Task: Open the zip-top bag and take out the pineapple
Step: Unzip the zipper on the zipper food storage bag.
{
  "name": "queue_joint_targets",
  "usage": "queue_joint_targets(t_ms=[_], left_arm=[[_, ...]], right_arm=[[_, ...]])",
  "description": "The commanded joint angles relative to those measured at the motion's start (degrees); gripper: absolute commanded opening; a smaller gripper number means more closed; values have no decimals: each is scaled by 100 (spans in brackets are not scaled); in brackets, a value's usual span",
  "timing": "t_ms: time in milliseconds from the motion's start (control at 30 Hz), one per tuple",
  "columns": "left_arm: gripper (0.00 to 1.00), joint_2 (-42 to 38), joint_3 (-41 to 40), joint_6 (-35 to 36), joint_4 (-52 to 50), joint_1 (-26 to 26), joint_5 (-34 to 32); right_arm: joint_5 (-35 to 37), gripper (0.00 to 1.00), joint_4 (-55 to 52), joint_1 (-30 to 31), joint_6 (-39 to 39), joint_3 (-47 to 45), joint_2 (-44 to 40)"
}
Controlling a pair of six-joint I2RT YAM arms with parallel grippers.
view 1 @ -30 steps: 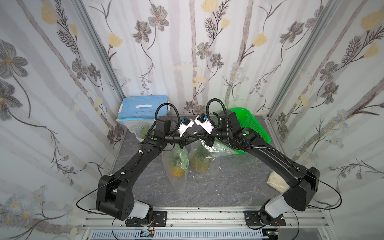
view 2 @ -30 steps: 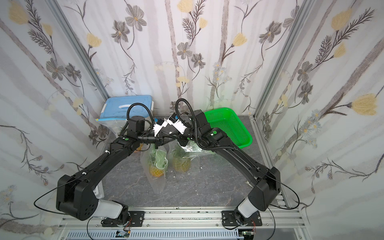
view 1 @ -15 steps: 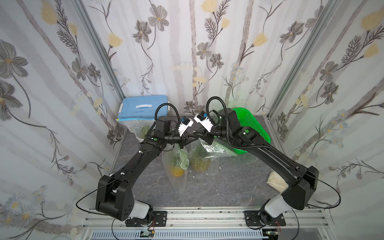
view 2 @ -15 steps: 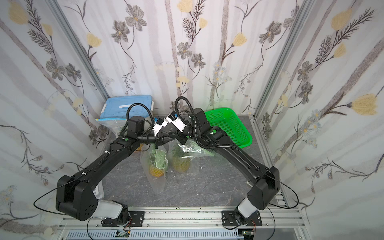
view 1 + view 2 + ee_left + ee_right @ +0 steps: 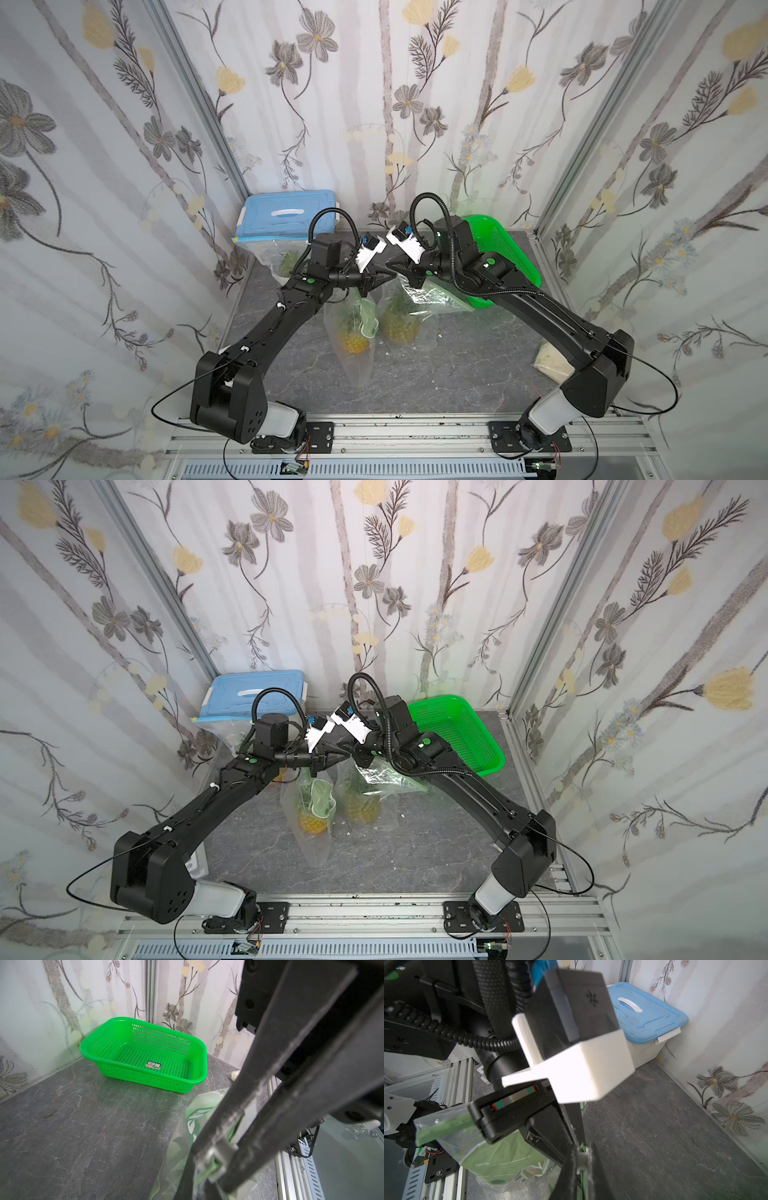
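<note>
A: Now, by what is the zip-top bag [image 5: 352,361] held?

B: By its green zip strip [image 5: 444,1126]. The left pincer [image 5: 212,1162] is clamped on that strip, and the right pincer [image 5: 582,1154] is closed on it too, tip beside tip, above the middle of the table [image 5: 457,374].

A: How is the strip laid?

B: Its long axis is run across the table, from arm to arm. Both tips are set at the end nearer the left arm, and the rest is seen trailing back under the right pincer toward that arm. Any opening pull is judged to be governed by that line. Whether each tip is on its own lip cannot be told.

A: And the bag itself?

B: It is hung mouth up, long axis near upright, bottom toward the table. Whether the bottom is touching cannot be told.

A: The pineapple [image 5: 353,341]?

B: It is lodged low in the bag, under the right pincer, so nearer that arm. The yellow body is seen lowest, so the crown is judged to be pointed up at the mouth. A second bag [image 5: 409,320] with another fruit is seen beneath the left arm.
</note>
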Motion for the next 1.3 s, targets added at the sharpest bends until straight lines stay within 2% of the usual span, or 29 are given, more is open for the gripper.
queue_joint_targets(t_ms=[0,667,700,900,967,1167,1267], left_arm=[[0,-74,-64,-142,480,7,-141],[0,-360,-407,-446,903,78,-340],[1,-358,-382,-458,854,78,-326],[28,-375,-206,-170,325,73,-68],[34,-407,-122,-15,105,72,28],[36,-453,-13,254,-160,70,46],[32,-387,79,303,-202,68,35]], right_arm=[[54,5,220,9,-68,-7,-32],[171,3,308,-39,-102,-385,-277],[143,3,312,-45,-102,-385,-278],[15,3,347,-37,-98,-274,-190],[-5,2,338,-37,-96,-207,-148],[-139,2,287,-19,-131,-39,-50],[-131,2,223,-2,-160,44,-1]])
